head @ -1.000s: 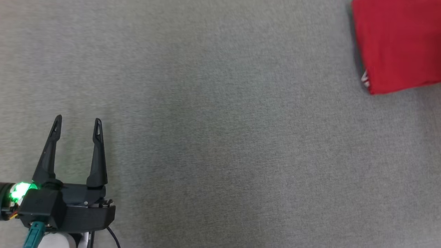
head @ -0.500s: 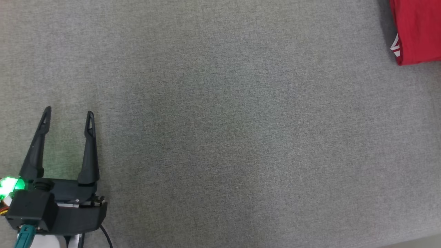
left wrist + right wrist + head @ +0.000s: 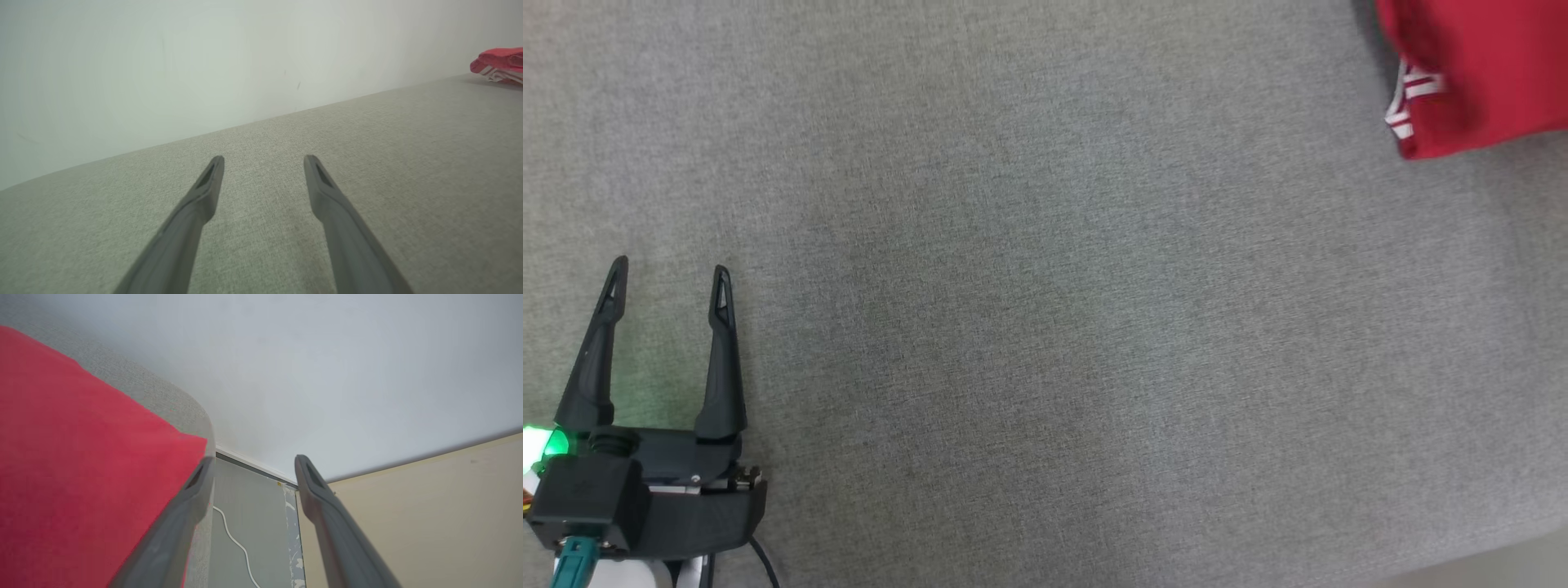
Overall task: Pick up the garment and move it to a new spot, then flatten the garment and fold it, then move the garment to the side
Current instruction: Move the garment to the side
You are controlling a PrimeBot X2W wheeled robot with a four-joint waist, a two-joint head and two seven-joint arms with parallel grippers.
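My left gripper [image 3: 670, 266] hangs over the grey fabric surface [image 3: 1045, 327] at the head view's lower left, fingers spread wide with nothing between them; my right gripper [image 3: 253, 458] stands parted and empty too, one finger just beside the red garment [image 3: 1478, 65]; that garment lies folded, white markings at its edge, toward the surface's far right, well apart from my left gripper.

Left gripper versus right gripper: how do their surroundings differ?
The left gripper is over bare grey surface, far from the red garment; the right gripper is at the garment's edge, cloth right beside it. The left gripper points along the surface; the right gripper points past its edge toward the floor. Both are open and empty.
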